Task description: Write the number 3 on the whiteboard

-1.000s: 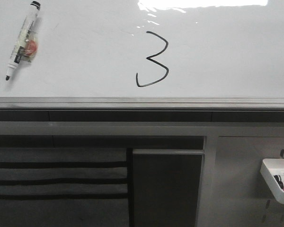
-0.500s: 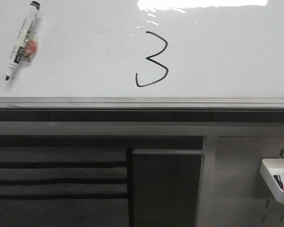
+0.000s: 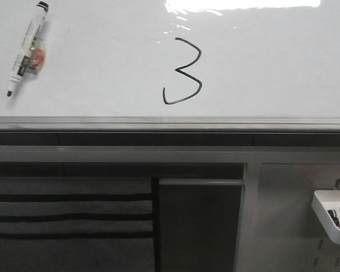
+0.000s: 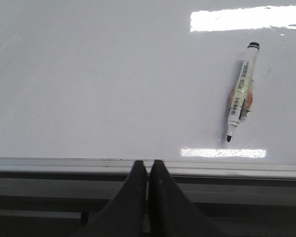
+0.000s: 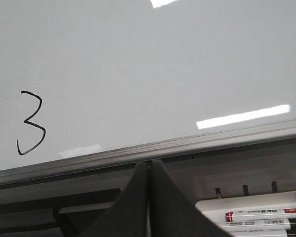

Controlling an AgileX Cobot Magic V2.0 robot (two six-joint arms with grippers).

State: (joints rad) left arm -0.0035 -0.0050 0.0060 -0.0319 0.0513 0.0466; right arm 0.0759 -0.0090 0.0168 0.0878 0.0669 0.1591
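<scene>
The whiteboard (image 3: 102, 68) fills the upper part of the front view, with a grey edge rail (image 3: 170, 122). A black number 3 (image 3: 184, 72) is drawn on it near the middle; it also shows in the right wrist view (image 5: 31, 123). A black marker (image 3: 26, 48) with an uncapped tip lies on the board at the left, also in the left wrist view (image 4: 241, 92). My left gripper (image 4: 148, 165) is shut and empty, back before the rail. My right gripper (image 5: 149, 165) is shut and empty, before the rail. Neither gripper shows in the front view.
A white tray (image 3: 332, 215) with spare markers hangs at the lower right, also in the right wrist view (image 5: 256, 217). A grey slatted panel (image 3: 68, 215) and a dark panel (image 3: 199, 224) lie below the board.
</scene>
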